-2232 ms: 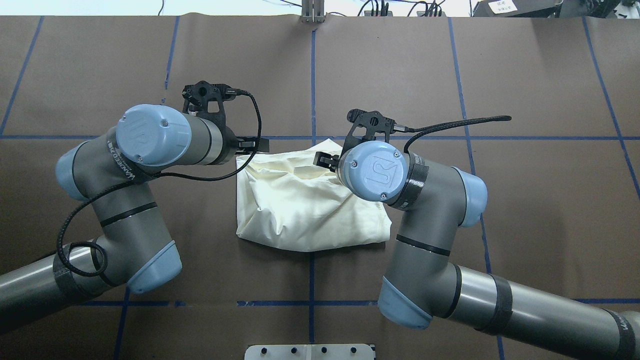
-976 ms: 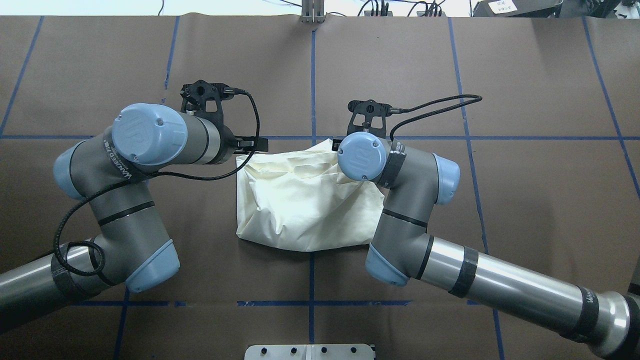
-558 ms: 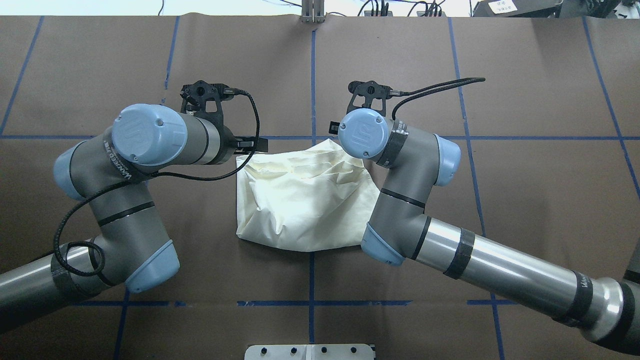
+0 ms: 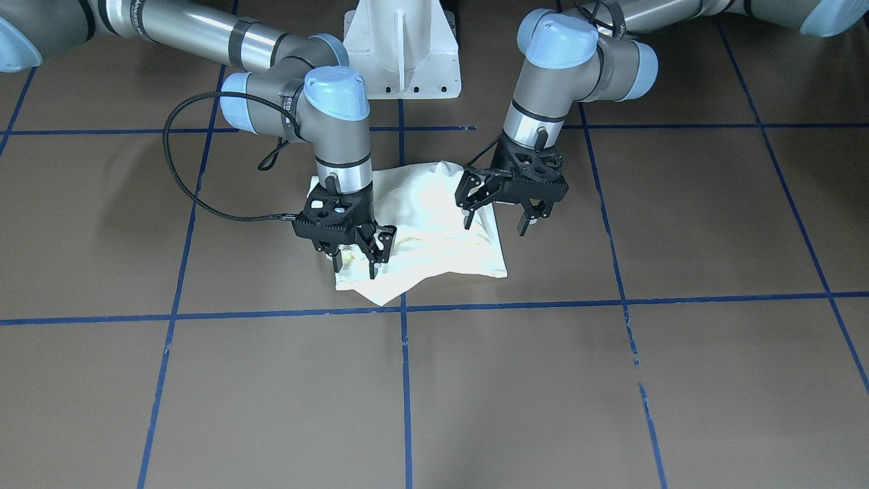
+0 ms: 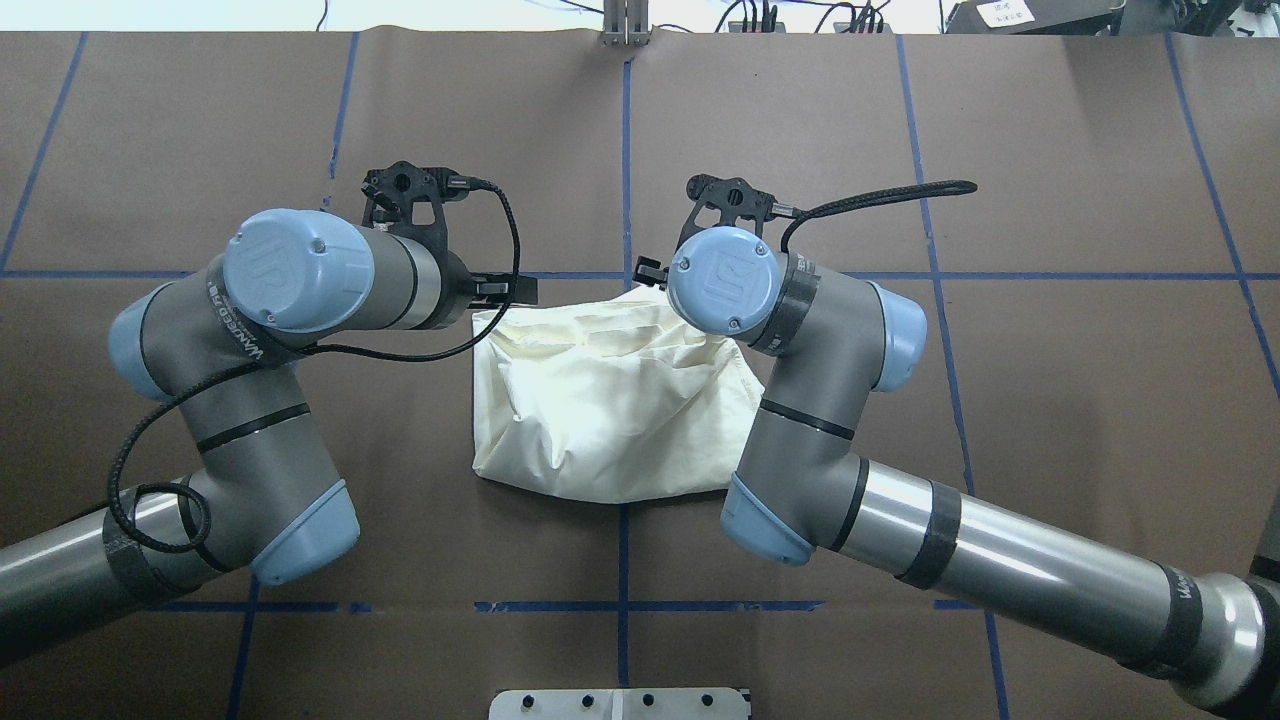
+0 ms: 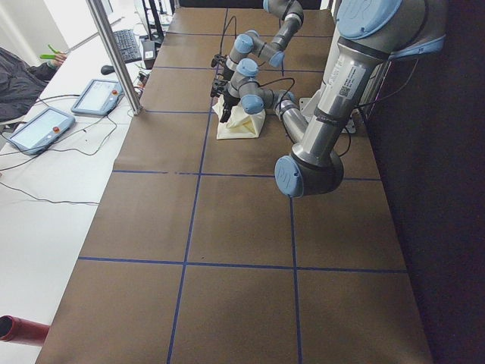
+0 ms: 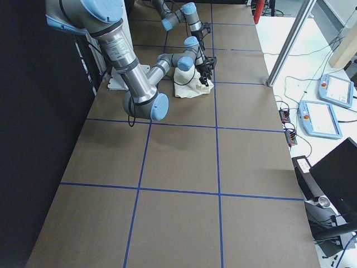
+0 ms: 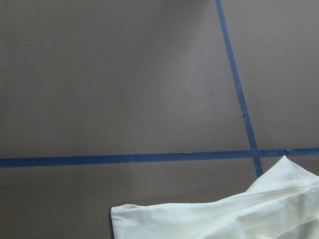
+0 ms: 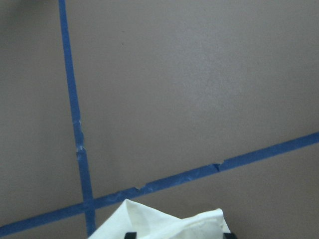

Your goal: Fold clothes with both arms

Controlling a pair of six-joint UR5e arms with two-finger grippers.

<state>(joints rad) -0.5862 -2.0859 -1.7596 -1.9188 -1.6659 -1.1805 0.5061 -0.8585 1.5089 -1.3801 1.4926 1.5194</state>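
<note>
Cream shirt [image 5: 610, 400] bunched mid-worktop, left pincer [image 4: 495, 227] and right pincer [image 4: 354, 268] both splayed empty at its corners toward the worktop's far edge; I'd worry a shallow close grabs one layer and drags the fold apart.

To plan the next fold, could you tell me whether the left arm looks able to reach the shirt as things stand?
Probably yes: the left gripper hangs open over the shirt's edge, nothing between them; the right gripper is at the other corner.

We are seeing cream cloth T-shirt [image 5: 600, 420] on brown papered table [image 5: 1050, 400], black left gripper [image 4: 495, 227] over far-left corner, black right gripper [image 4: 354, 266] over far-right.
</note>
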